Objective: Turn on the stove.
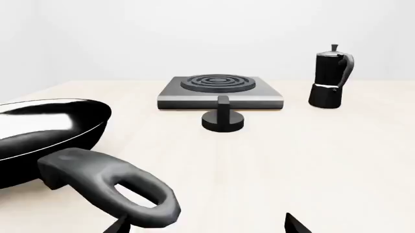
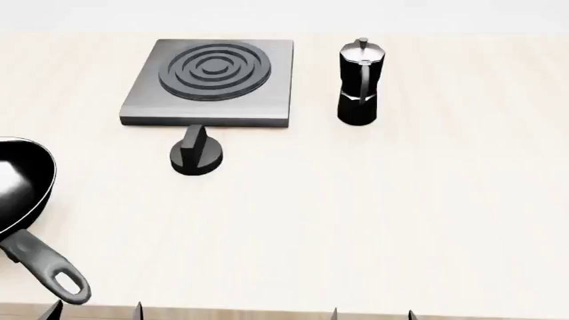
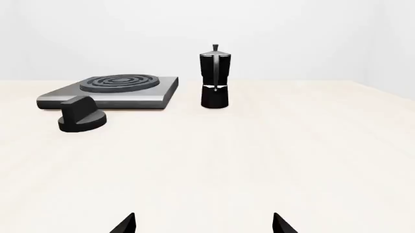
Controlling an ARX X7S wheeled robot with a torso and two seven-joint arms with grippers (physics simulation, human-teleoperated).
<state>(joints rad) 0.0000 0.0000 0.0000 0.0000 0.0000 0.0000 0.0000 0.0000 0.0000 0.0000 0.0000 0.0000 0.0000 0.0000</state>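
The stove [image 2: 213, 83] is a flat grey metal hotplate with a dark ring burner, standing at the back of the light wooden table; it also shows as the stove [image 1: 220, 91] and the stove [image 3: 110, 92]. Its black round knob [image 2: 196, 155] sits just in front of the hotplate's front edge, also seen as the knob [image 1: 223, 116] and the knob [image 3: 81, 116]. My left gripper [image 2: 96, 312] and right gripper [image 2: 372, 315] are open at the table's near edge, far from the knob, only their fingertips showing. Nothing lies between either pair of fingers.
A black moka pot [image 2: 360, 81] stands right of the stove. A black frying pan [image 2: 22, 183] lies at the left edge, its handle [image 2: 49, 270] reaching toward my left gripper; in the left wrist view the handle [image 1: 110, 187] lies close by the fingertips.
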